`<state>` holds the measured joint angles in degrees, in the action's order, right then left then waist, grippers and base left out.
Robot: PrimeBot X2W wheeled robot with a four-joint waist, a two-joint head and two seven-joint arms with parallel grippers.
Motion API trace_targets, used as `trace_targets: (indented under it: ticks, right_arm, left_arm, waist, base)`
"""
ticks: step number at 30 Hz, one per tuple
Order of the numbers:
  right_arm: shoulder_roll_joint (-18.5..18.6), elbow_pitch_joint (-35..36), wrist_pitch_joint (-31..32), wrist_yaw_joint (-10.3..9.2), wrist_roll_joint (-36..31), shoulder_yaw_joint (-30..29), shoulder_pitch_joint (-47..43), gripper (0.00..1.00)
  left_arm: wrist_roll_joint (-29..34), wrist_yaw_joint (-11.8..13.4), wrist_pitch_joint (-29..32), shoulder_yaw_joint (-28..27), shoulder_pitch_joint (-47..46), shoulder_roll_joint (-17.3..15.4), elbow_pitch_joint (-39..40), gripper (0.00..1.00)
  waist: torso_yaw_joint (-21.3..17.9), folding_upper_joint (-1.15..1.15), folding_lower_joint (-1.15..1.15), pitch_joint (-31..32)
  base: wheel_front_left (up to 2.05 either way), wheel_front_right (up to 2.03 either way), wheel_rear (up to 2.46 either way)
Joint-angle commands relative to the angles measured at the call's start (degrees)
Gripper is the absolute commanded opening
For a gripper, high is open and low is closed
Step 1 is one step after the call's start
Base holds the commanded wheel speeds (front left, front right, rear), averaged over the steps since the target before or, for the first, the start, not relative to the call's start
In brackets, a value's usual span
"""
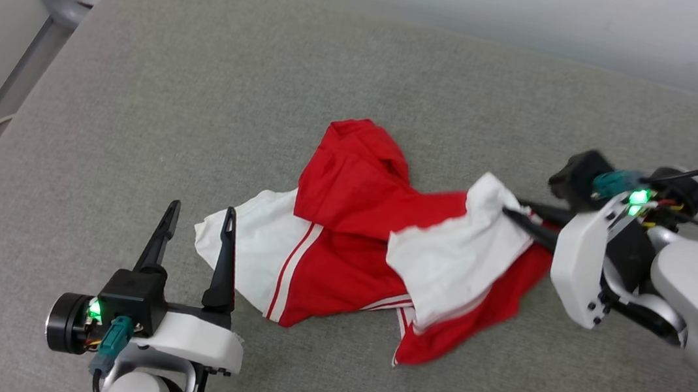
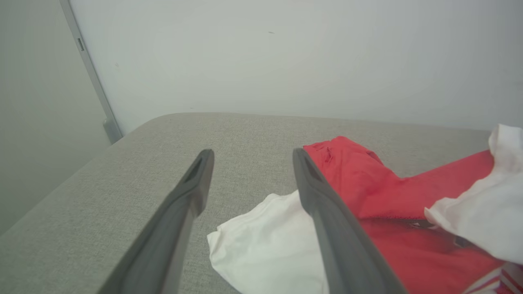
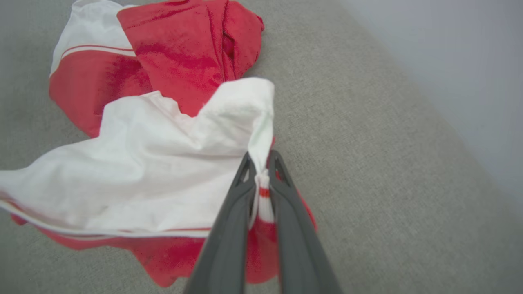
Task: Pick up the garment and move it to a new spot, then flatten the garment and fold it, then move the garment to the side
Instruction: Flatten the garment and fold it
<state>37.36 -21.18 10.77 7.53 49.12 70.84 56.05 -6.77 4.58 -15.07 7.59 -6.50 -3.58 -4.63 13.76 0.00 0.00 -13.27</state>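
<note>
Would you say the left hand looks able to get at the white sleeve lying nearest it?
Probably yes: the left hand is open right beside that white sleeve of the garment, with nothing between them on the cushion. The right hand is shut on the other sleeve, well clear.

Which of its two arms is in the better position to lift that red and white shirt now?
The right arm: the right gripper is closed on a white sleeve edge of the shirt, while the left gripper stands open by the other sleeve, holding nothing.
</note>
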Motion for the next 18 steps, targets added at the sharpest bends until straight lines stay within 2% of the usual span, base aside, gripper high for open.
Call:
trace_targets:
  ticks: [1, 5, 9, 18]
  right_arm:
    - [-0.26, -0.77, -3.14, -0.08, 0.30, -0.78, 1.13, 0.00]
    - [1.27, -2.31, -8.77, -0.09, 1.10, -2.40, 1.14, 0.00]
    - [3.83, -3.54, -13.02, -0.08, 1.54, -3.43, -2.60, 0.00]
    - [8.77, -9.91, -20.43, -0.08, 6.30, -10.24, -17.51, 0.00]
  left_arm:
    - [0.39, -0.26, -0.15, -0.47, 0.57, -0.03, -0.19, 1.00]
    - [1.04, -0.60, -0.15, -1.54, 1.77, 0.17, -0.43, 1.00]
    - [1.33, -0.88, -0.15, -2.47, 3.14, 0.31, -0.64, 1.00]
    - [1.26, -1.03, -0.15, -4.01, 6.30, 0.57, -0.68, 1.00]
  waist:
    - [-1.20, 0.00, 0.00, 1.59]
    - [-2.26, 0.00, 0.00, 3.64]
    - [-3.25, 0.00, 0.00, 5.31]
    - [-5.95, 0.00, 0.00, 7.36]
  base:
    - [0.00, 0.00, 0.00]
    - [0.00, 0.00, 0.00]
    - [0.00, 0.00, 0.00]
    - [0.00, 0.00, 0.00]
